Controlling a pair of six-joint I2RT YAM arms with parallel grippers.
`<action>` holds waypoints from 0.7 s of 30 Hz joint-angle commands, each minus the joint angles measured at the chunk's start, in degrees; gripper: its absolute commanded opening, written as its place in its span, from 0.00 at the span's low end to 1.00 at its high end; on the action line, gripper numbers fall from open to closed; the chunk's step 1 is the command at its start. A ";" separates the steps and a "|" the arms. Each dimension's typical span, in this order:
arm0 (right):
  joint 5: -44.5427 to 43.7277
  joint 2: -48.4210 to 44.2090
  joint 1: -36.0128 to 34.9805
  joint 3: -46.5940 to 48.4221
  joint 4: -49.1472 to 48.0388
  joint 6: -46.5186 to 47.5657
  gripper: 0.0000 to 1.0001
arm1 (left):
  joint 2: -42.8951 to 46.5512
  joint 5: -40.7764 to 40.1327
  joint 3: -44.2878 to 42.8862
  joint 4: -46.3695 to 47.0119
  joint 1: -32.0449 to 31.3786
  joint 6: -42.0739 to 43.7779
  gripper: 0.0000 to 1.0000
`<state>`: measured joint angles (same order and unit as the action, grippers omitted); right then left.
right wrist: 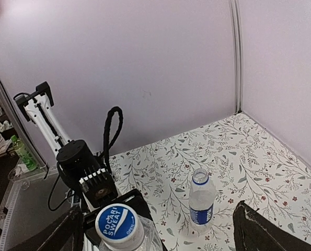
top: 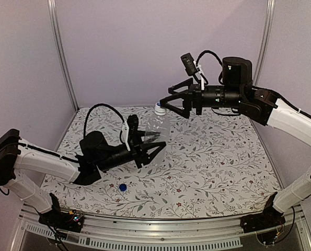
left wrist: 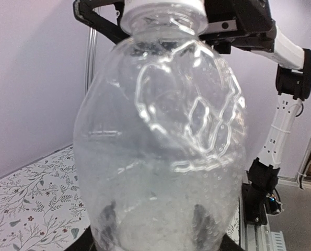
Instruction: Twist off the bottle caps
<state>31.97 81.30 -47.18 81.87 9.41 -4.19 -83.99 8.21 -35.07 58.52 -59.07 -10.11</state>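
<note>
My left gripper [top: 151,142] is shut on the plain clear bottle [top: 158,126] and holds it upright above the table. That bottle fills the left wrist view [left wrist: 160,146], and the gripper's fingers [left wrist: 109,219] show dark through its base. Its whitish cap with a blue top [right wrist: 118,225] is on the neck [top: 159,108]. My right gripper [top: 168,99] is open beside the cap, its jaws wide on either side without touching it [right wrist: 163,238]. The blue-labelled bottle [right wrist: 201,201] stands uncapped on the table. A solid blue cap [top: 123,187] lies on the table near the front.
The floral table mat [top: 212,162] ends at purple walls behind and at the sides, with metal posts [top: 61,52] in the back corners. The right arm [left wrist: 280,47] reaches over the bottle. A green bottle [right wrist: 20,152] stands outside the cell.
</note>
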 commanded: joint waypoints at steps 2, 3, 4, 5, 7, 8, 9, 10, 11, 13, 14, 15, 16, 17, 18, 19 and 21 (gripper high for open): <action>-14.20 -0.10 -2.93 4.13 0.55 -4.79 0.95 | 0.84 -3.80 -0.70 -1.32 0.25 0.72 0.47; -14.87 0.35 -3.11 4.39 0.76 -5.46 0.94 | 0.88 -4.14 -0.87 -1.64 0.19 0.83 0.47; -15.12 0.53 -3.28 4.44 0.67 -5.85 0.94 | 0.80 -4.50 -1.03 -1.97 0.15 0.94 0.47; -15.02 0.67 -3.51 4.44 0.51 -6.20 0.93 | 0.80 -4.82 -1.27 -2.40 0.10 1.14 0.47; -15.11 0.99 -4.00 4.36 0.12 -6.45 0.91 | 0.59 -5.44 -1.51 -2.88 -0.12 1.44 0.48; -15.17 1.08 -4.22 4.43 0.01 -6.52 0.90 | 0.46 -5.95 -1.57 -3.01 -0.20 1.58 0.48; -15.36 1.33 -4.42 4.63 0.14 -6.53 0.88 | 0.47 -6.46 -1.65 -3.22 -0.26 1.78 0.48; -15.68 1.81 -4.63 4.82 0.48 -6.69 0.88 | 0.33 -7.01 -1.73 -3.38 -0.41 2.06 0.48; -16.02 2.14 -4.87 5.13 0.84 -6.71 0.87 | 0.32 -7.54 -1.83 -3.61 -0.60 2.45 0.48; -16.99 2.88 -5.38 5.68 1.66 -6.80 0.85 | 0.41 -8.02 -1.88 -3.79 -0.77 2.71 0.48; -17.24 3.46 -5.57 5.87 1.94 -6.77 0.84 | 0.48 -8.03 -1.89 -3.82 -0.86 2.79 0.48; -17.26 3.80 -5.68 6.01 2.05 -6.75 0.83 | 0.41 -8.03 -1.93 -3.77 -0.84 2.80 0.48; -17.14 4.05 -5.85 6.02 2.10 -6.78 0.82 | 0.44 -8.03 -1.90 -3.82 -0.86 2.87 0.48; -16.97 4.36 -5.94 6.06 2.10 -6.68 0.80 | 0.49 -8.04 -1.88 -3.87 -0.86 2.82 0.48; -16.82 4.54 -6.03 6.04 2.08 -6.55 0.78 | 0.49 -8.03 -1.89 -3.90 -0.86 2.91 0.48; -16.72 4.78 -6.08 6.10 2.17 -6.46 0.76 | 0.56 -8.08 -1.89 -4.00 -0.89 3.01 0.48; -16.38 5.12 -6.17 6.11 2.36 -6.42 0.73 | 0.73 -9.64 -1.90 -4.20 -0.89 3.06 0.48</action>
<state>16.29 85.60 -52.75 86.21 10.79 -10.50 -83.99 0.75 -35.53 54.74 -59.53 -8.10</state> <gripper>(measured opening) 0.754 0.486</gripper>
